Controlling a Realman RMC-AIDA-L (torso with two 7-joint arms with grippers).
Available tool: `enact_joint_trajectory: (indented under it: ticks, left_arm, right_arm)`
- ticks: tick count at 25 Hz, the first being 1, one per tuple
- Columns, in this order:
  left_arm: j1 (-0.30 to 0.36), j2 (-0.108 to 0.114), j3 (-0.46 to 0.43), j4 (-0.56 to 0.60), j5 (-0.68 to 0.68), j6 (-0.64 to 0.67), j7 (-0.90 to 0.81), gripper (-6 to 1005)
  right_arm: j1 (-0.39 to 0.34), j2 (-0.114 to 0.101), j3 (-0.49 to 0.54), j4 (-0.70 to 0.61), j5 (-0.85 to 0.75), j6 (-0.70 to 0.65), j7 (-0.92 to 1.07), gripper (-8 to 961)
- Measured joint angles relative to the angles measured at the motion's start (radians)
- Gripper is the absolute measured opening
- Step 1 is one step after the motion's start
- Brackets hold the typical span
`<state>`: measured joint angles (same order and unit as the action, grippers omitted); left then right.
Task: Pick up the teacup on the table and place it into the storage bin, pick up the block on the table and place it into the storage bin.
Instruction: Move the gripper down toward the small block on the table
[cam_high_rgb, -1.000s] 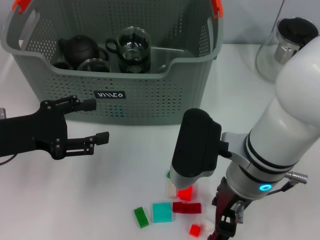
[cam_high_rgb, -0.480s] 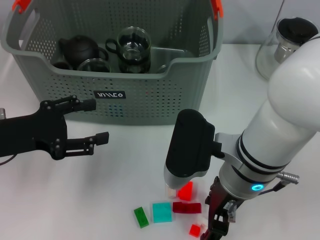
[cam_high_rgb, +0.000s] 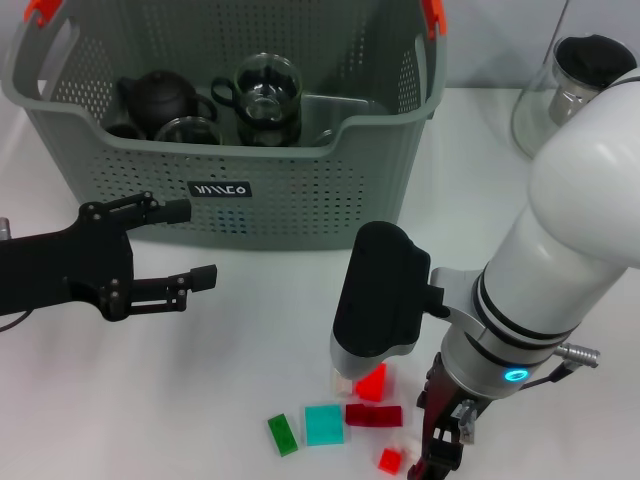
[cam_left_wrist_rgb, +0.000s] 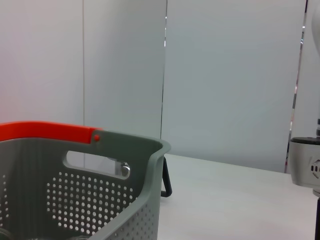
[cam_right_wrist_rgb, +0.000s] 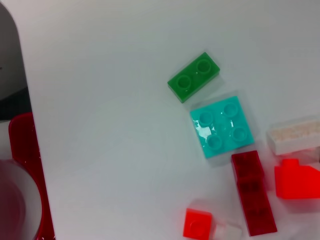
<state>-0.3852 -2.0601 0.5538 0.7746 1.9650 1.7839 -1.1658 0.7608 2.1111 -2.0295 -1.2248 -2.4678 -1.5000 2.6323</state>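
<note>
While the left claw (cam_high_rgb: 178, 243) hangs spread wide and empty just in front of the storage bin (cam_high_rgb: 300, 190), the right arm is bent down over a little pile of blocks near the front of the white desk (cam_high_rgb: 200, 400). Can't tell whether the right claw is released or clenched, since the head view doesn't make it out and the wrist view doesn't show its fingers.

Blocks on the desk: a green block (cam_right_wrist_rgb: 194, 77), a teal square block (cam_right_wrist_rgb: 222, 125) right beside it, a dark red long block (cam_right_wrist_rgb: 253, 192), a bright red block (cam_right_wrist_rgb: 297, 179), a small red block (cam_right_wrist_rgb: 197, 223) and a whitish block (cam_right_wrist_rgb: 292, 136). Inside the bin sit a dark teapot (cam_high_rgb: 160, 98) and a few glass teacups (cam_high_rgb: 266, 90). A glass pitcher (cam_high_rgb: 570, 85) stands off to the bin's right.
</note>
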Motion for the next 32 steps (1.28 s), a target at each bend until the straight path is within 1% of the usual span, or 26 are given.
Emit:
enact_joint_trajectory:
  ticks: [18, 32]
  left_arm:
    - [0.003, -0.001, 0.000, -0.002, 0.000, 0.000, 0.000, 842]
    - [0.003, -0.002, 0.000, -0.002, 0.000, 0.000, 0.000, 842]
  right_arm:
    - [0.004, 0.001, -0.025, 0.005, -0.025, 0.013, 0.012, 854]
    - [0.018, 0.003, -0.049, 0.019, -0.025, 0.051, 0.024, 853]
